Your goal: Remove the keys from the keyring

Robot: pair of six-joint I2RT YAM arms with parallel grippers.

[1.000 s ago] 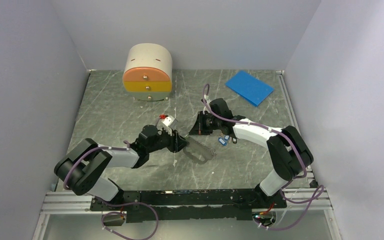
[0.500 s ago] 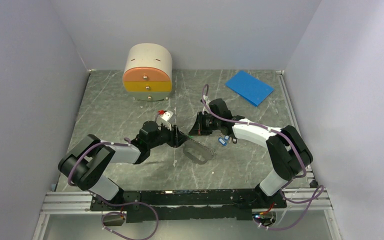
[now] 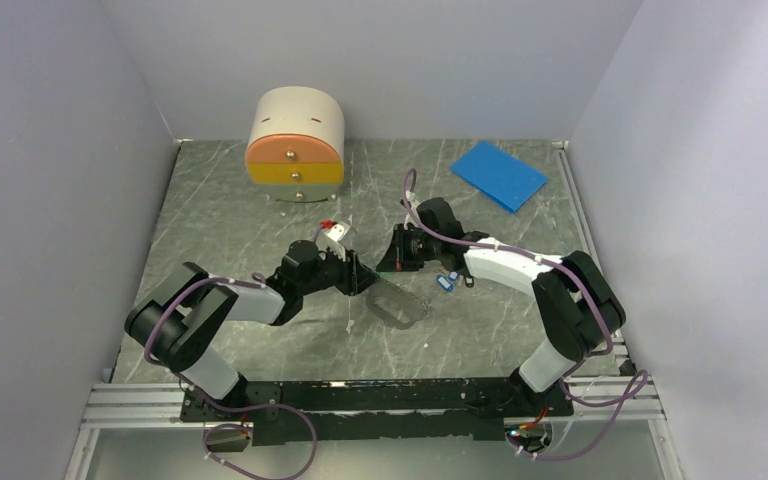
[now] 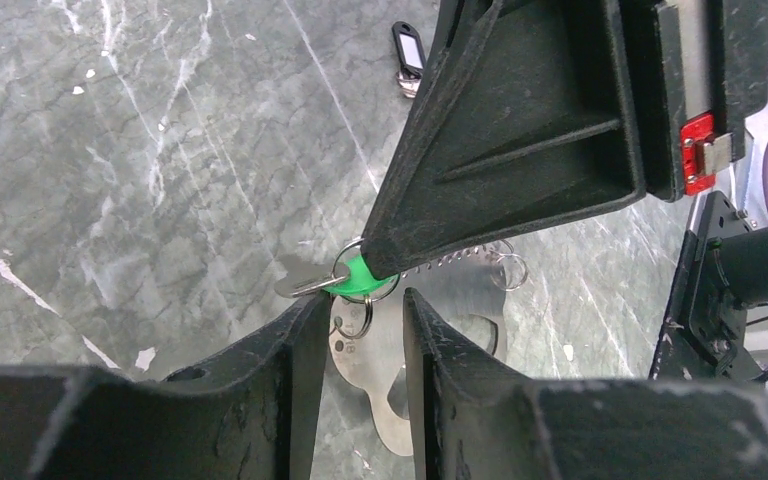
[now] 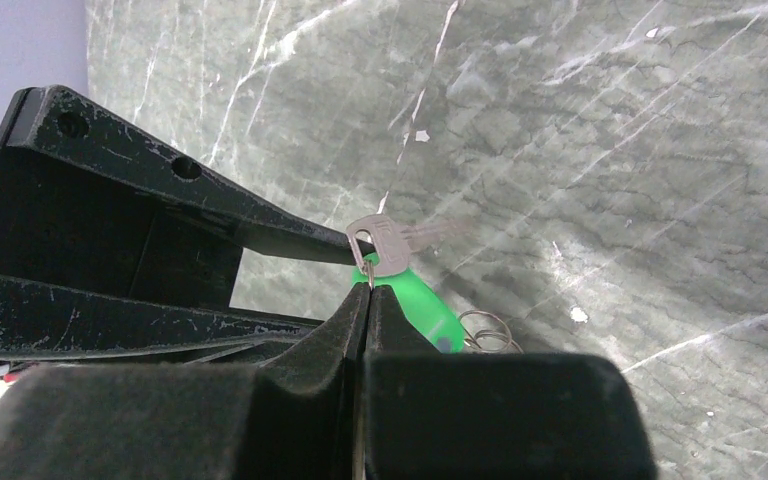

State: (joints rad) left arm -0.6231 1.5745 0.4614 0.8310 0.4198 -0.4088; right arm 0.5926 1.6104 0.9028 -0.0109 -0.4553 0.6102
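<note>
The keys, a bright green tag (image 4: 360, 279) with a silvery key (image 4: 303, 286), hang just above the table between both grippers. My right gripper (image 5: 368, 283) is shut, pinching the small split ring (image 5: 369, 268) at the key's (image 5: 392, 243) head, with the green tag (image 5: 422, 310) beside its fingers. My left gripper (image 4: 364, 302) is open right below the tag, one fingertip (image 4: 312, 308) touching the key. A flat silvery plate (image 4: 415, 395) and a small ring show through its gap. From above the plate lies on the table just in front of both grippers.
Small blue tags (image 3: 447, 281) lie beside the right arm, and a black tag (image 4: 407, 44) lies farther off. A drawer box (image 3: 295, 146) stands at the back left. A blue sheet (image 3: 498, 174) lies at the back right.
My left gripper has moved away from the near edge, closer to the right gripper. The plate on the table has not moved. The right arm has not moved.
</note>
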